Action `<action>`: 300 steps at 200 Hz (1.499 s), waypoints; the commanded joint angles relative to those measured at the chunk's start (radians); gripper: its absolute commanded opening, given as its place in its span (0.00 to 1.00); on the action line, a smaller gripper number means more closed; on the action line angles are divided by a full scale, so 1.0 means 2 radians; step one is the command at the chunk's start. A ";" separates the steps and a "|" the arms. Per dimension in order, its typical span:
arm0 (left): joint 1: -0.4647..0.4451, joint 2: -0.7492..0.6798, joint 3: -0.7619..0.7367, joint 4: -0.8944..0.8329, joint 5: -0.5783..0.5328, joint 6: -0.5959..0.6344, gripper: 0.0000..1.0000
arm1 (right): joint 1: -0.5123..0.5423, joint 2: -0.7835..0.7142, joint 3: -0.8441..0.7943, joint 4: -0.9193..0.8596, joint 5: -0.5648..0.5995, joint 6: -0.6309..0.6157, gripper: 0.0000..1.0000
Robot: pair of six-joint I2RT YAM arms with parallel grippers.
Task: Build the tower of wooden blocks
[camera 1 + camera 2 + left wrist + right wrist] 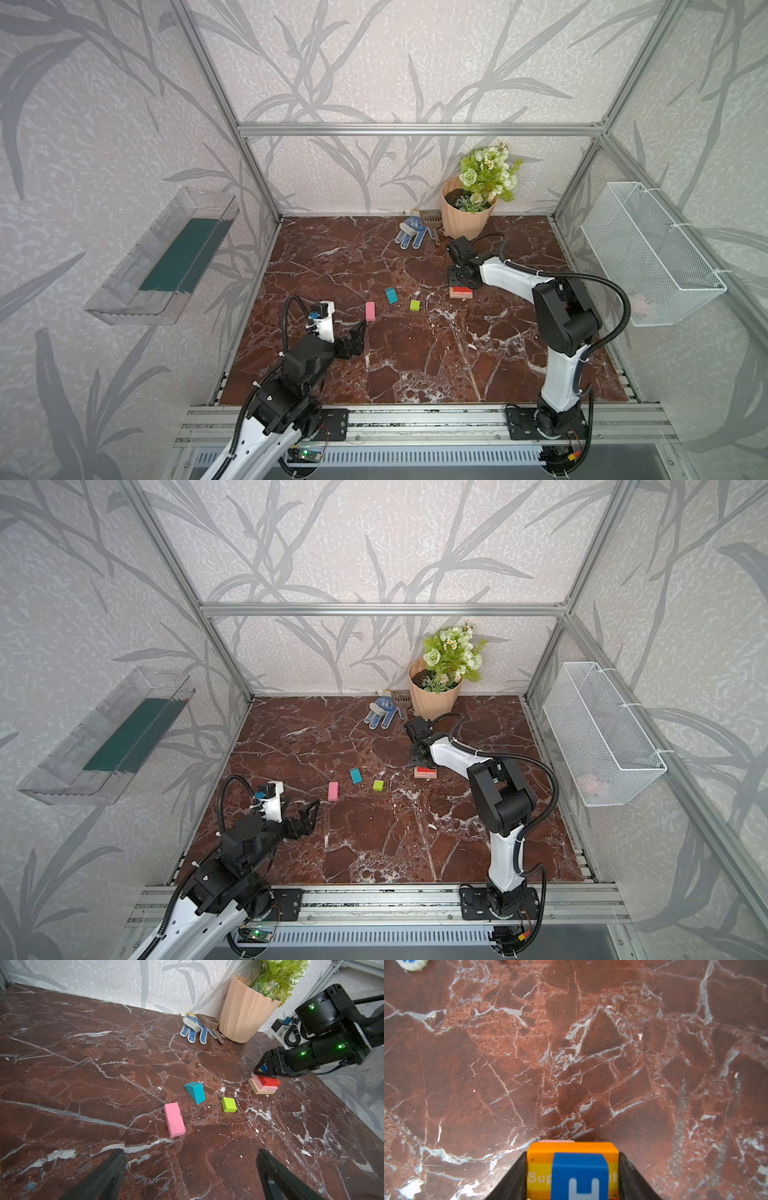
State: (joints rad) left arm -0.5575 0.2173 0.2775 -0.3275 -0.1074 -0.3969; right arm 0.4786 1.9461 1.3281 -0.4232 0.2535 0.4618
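The tower (pixel 460 292) (pixel 265 1084) is a low stack of tan, pink and red blocks at mid right of the marble floor. My right gripper (pixel 260 1071) (pixel 573 1155) sits right over it. Its fingers press the two sides of an orange block (pixel 572 1148), and a blue cube with a white H (pixel 579 1172) rests on that block. Loose wood blocks lie left of the tower: a pink block (pixel 370 311) (pixel 174 1120), a teal wedge (pixel 391 295) (pixel 195 1092) and a lime block (pixel 414 305) (pixel 228 1104). My left gripper (pixel 360 328) (pixel 191 1153) stands open and empty, just short of the pink block.
A peach flowerpot (pixel 463 216) with green flowers stands at the back, behind the right arm. A blue-dotted glove (pixel 411 232) and a small scoop (pixel 430 218) lie beside it. A white wire basket (pixel 648 253) hangs on the right wall, a clear tray (pixel 162 257) on the left.
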 commanded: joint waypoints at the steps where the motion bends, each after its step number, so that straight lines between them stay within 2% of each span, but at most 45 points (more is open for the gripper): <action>1: -0.003 -0.006 0.005 0.000 -0.007 -0.002 0.99 | -0.003 -0.013 -0.007 -0.009 0.007 0.005 0.57; 111: -0.003 -0.005 0.005 0.001 -0.007 -0.002 0.99 | -0.003 -0.013 -0.004 -0.011 0.007 0.005 0.59; 136: -0.003 -0.005 0.004 0.001 -0.007 -0.002 0.99 | -0.003 -0.013 0.000 -0.013 0.006 0.004 0.63; 182: -0.002 -0.005 0.005 0.001 -0.007 -0.002 0.99 | -0.002 -0.022 0.007 -0.018 0.007 -0.004 0.80; 208: -0.003 -0.005 0.005 0.001 -0.007 -0.002 0.99 | 0.000 -0.032 0.004 -0.019 0.008 -0.009 0.85; 253: -0.003 -0.005 0.004 0.000 -0.007 -0.002 0.99 | 0.009 -0.077 -0.014 -0.019 0.009 -0.022 0.86; 276: -0.003 -0.005 0.004 0.001 -0.007 -0.002 0.99 | 0.017 -0.117 -0.041 -0.013 0.010 -0.027 0.86; 300: -0.003 -0.006 0.005 0.000 -0.007 -0.002 0.99 | 0.022 -0.186 -0.078 -0.002 -0.013 -0.029 0.88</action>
State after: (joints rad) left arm -0.5575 0.2161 0.2775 -0.3275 -0.1074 -0.3965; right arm 0.5117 1.6932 1.2316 -0.4408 0.2554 0.4191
